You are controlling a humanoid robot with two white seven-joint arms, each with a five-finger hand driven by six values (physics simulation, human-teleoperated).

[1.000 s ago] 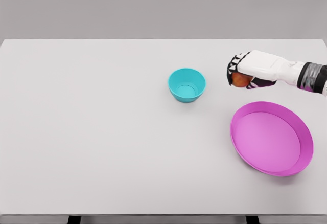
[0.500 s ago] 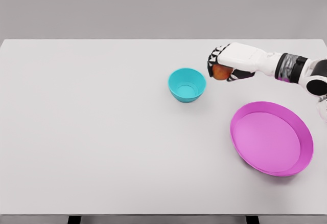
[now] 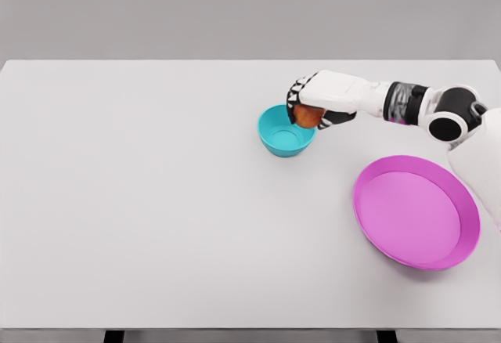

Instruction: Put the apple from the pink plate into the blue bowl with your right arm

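Note:
My right hand (image 3: pixel 308 110) reaches in from the right edge with its fingers curled around a red-orange apple (image 3: pixel 309 115). It holds the apple just above the right rim of the blue bowl (image 3: pixel 282 138), which stands near the table's middle. The pink plate (image 3: pixel 415 211) lies at the right front with nothing on it. The palm covers the apple's top. No left arm shows.
The white table (image 3: pixel 156 202) stretches wide to the left and front of the bowl. Its front edge runs along the bottom of the view, and a grey wall stands behind it.
My right hand has carried the apple leftwards, from above the plate's far side to over the bowl's right rim. More of the forearm now shows.

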